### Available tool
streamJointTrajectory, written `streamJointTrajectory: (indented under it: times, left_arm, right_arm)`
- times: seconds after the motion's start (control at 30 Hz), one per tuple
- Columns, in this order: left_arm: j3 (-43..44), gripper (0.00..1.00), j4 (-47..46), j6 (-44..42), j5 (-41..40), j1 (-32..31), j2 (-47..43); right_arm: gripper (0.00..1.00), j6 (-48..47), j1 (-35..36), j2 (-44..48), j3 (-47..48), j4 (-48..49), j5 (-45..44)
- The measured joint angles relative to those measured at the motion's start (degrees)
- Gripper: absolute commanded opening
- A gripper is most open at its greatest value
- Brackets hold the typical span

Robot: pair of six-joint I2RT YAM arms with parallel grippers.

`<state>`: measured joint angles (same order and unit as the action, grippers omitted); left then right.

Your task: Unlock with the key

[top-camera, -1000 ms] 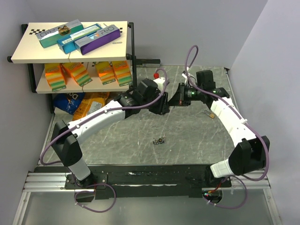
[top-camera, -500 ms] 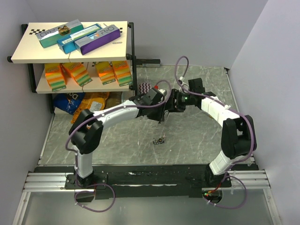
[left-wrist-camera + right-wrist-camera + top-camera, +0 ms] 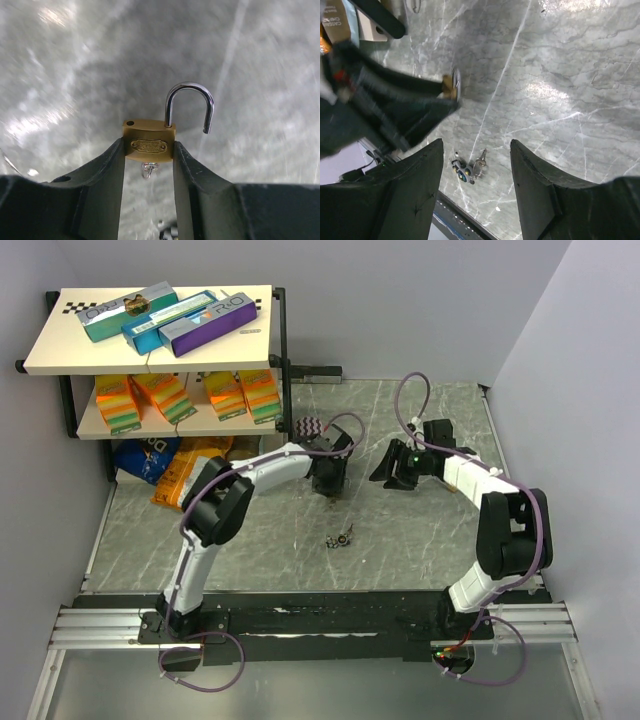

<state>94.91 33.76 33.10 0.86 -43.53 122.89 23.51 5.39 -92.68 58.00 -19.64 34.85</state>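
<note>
Grey marble worktop. L hand part-closed, pinching brass padlock by its body, shackle open. R hand part-open, empty, beside padlock, not touching. Key bunch lies loose on worktop, nearer the bases. 1 small silver key pokes from padlock's underside, between L fingers.

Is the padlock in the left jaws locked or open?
Open. The padlock has its steel shackle raised, with the free end hanging clear of the brass body.
</note>
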Motion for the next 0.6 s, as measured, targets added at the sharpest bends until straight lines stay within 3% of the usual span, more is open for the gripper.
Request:
streamJointTrajectory:
  times: [0.33, 0.6]
  left_arm:
    - [16.3, 0.01, 8.9, 4.0, -6.7, 2.2, 10.3]
    - [26.1, 0.19, 13.4, 4.0, -9.3, 3.0, 15.9]
  right_arm:
    - [0.63, 0.0, -0.1, 4.7, 0.1, -1.6, -1.7]
    - [0.65, 0.0, -0.2, 9.2, 0.0, -3.1, -3.5]
